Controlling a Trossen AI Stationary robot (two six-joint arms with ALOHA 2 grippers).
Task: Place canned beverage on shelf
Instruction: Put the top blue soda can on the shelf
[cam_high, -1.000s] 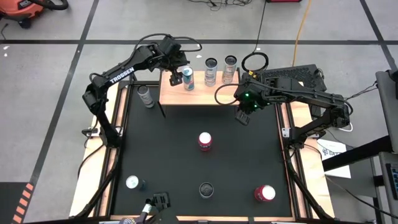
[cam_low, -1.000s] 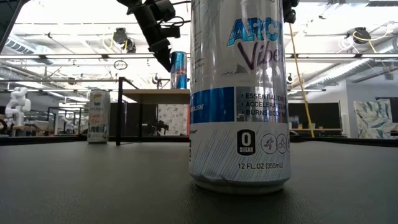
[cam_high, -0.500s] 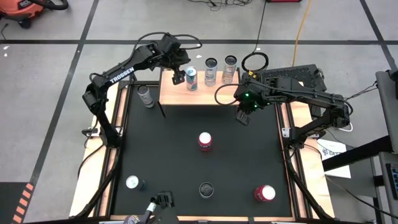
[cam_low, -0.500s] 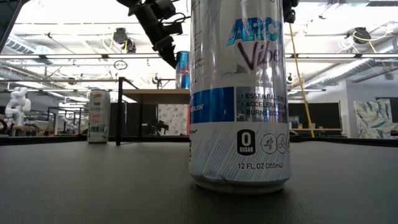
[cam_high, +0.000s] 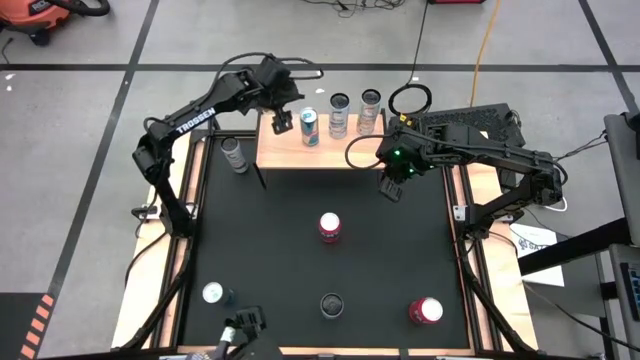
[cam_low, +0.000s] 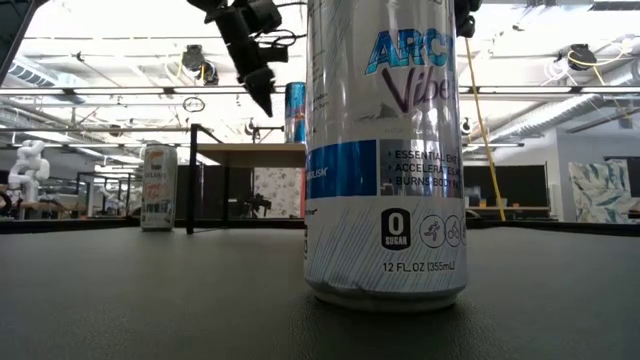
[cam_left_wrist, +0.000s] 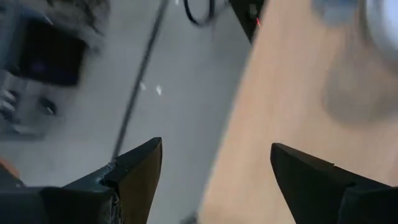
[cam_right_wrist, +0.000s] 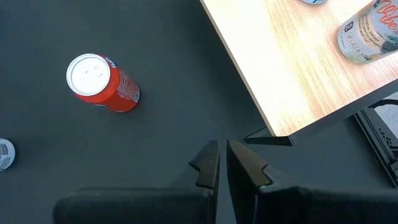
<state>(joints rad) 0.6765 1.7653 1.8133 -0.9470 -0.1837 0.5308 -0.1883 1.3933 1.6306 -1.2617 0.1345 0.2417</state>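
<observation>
Blue can set on the shelf, left gripper spread and empty.

The blue can is stood upright on the shelf; the left gripper is held at its 9 o'clock, just apart. The right gripper, pressed together, is hung past the shelf's 4 o'clock corner.

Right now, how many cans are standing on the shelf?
3, in a row on the shelf: a blue can nearest the open left gripper, then two silver-topped cans. None looks hidden.
</observation>
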